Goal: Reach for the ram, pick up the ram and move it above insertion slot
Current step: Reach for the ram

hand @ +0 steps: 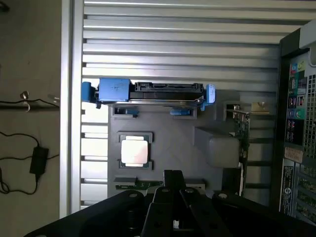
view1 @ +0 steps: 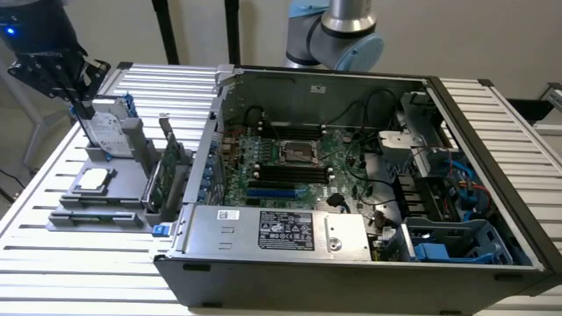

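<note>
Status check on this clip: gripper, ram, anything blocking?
Gripper shut, holding nothing, above the gray holder. Ram lying flat at the holder's edge, untouched. Nothing seen between gripper and ram.

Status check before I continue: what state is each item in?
Pincer: shut, empty, above the gray fixture.
Ram: lying in the fixture, untouched.
Hard drive: upright in the fixture.
Expansion card: upright in the fixture.
Processor chip: flat in its recess.
Computer case: open, motherboard exposed.
</note>
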{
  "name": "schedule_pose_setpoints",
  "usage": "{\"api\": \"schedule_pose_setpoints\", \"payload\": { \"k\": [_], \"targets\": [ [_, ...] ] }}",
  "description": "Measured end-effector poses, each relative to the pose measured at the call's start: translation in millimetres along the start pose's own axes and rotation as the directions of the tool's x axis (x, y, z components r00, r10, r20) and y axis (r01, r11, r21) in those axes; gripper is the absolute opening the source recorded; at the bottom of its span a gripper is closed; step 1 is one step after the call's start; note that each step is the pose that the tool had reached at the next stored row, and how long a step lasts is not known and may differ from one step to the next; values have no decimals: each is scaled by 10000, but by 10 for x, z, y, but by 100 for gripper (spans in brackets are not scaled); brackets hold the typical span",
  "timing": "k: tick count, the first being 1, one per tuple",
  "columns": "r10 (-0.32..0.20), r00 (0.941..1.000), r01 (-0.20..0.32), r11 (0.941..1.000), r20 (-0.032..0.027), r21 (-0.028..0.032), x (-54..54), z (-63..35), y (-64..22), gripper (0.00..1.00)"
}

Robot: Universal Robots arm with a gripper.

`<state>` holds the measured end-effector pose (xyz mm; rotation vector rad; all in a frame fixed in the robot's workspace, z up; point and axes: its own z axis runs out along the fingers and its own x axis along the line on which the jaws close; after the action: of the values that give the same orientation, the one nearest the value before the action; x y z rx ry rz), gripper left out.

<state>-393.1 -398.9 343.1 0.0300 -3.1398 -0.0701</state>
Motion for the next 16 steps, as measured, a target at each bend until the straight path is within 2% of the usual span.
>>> {"api": "schedule_pose_setpoints", "payload": {
  "k": [4, 6, 16],
  "targets": [
    [-1, 10000, 1, 10000, 0, -3, 1, 0, -6, 11],
    [0, 10000, 0, 10000, 0, -4, 2, -2, -52, 11],
    [1, 10000, -1, 10000, 0, -4, 15, -22, -500, 11]
  ]
}}
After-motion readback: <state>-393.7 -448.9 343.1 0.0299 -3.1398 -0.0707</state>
